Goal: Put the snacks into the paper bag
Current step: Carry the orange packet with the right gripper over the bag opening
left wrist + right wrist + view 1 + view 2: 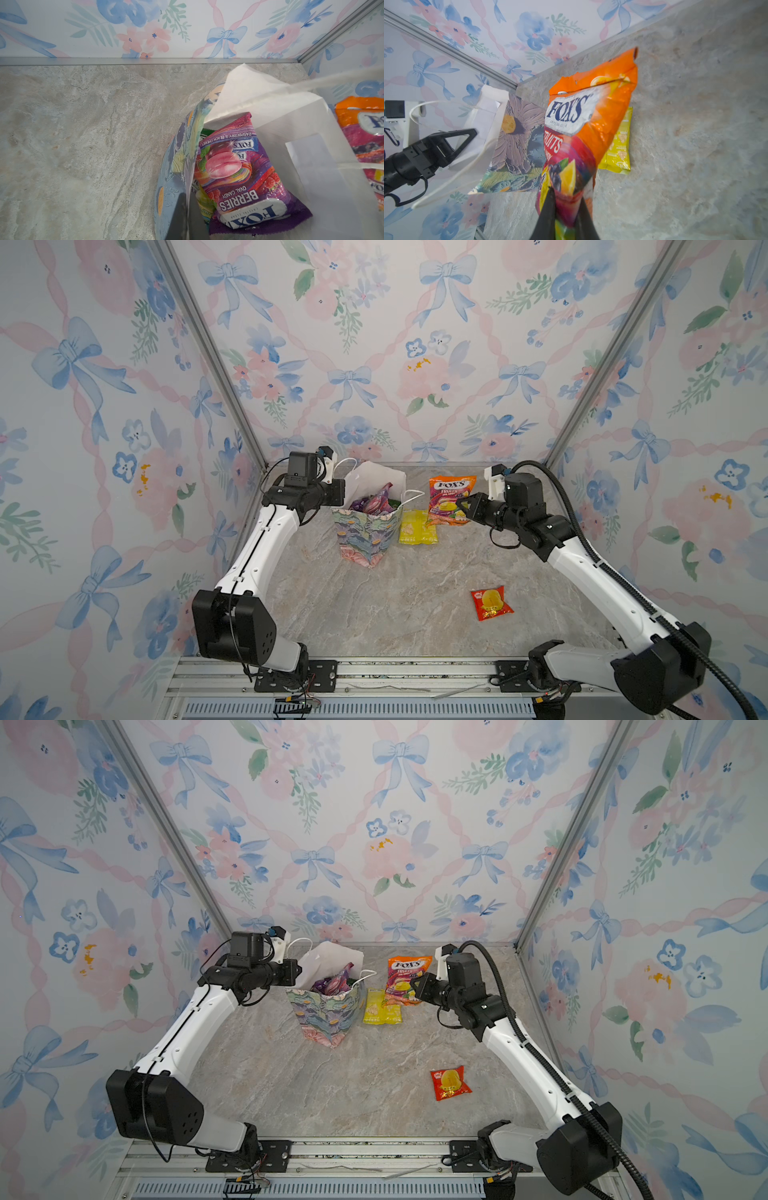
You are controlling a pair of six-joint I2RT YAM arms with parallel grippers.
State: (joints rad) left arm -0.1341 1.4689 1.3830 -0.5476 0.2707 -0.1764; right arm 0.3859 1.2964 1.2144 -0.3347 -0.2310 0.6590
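The left hand [188, 199] is pinching the paper bag [365, 539] by its wall; the right hand [565, 193], gripping the orange packet [451, 493], should be clearing the rim.

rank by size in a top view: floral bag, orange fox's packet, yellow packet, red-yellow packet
1. floral paper bag
2. glossy orange FOX'S packet
3. yellow plastic packet and red-yellow plastic packet look alike

Green packet [208, 132] mostly hidden behind purple packet [249, 182], yellow packet [618, 153] partly behind orange packet [602, 116]
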